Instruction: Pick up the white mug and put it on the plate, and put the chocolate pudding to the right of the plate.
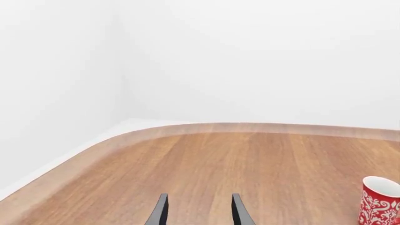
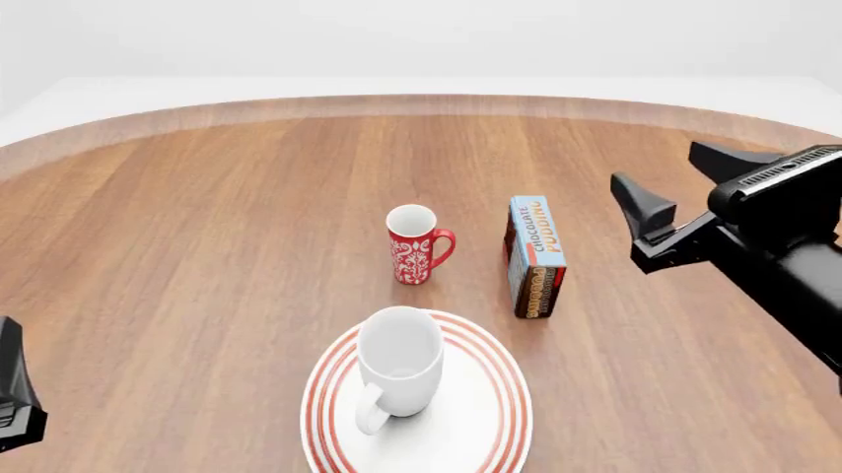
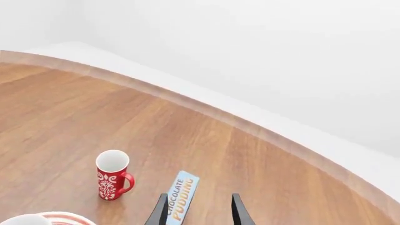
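The right claw [image 2: 668,202] is hanging in the air over the surface [image 2: 197,246], and its two fingers are standing apart with nothing between them. The left claw [image 1: 198,213] is spread wide too, and it is holding nothing. In the front view only a dark bit of the left arm is showing at the near left edge.

Nearest to the camera, the plate [image 2: 494,434] is lying flat. The white mug [image 2: 398,367] is already sitting upright on it, with its handle pointing toward the near edge. So the mug part looks done.

A little farther back than the plate, and to its right, the chocolate pudding [image 2: 535,254] is standing on a long thin edge. Its long side is running from near to far, and the blue lettered face is looking up. It is lying to the left of the right claw and lower down, so the right claw is the nearer one by far. In the right wrist view the box [image 3: 177,194] is sitting between the two fingers, closer to the left one.

The red mug [image 2: 416,244] is standing upright just left of the box, a bit behind the plate, so there is not much room on that side.

I think the right claw needs to go left and down to close across the thin sides of the box.
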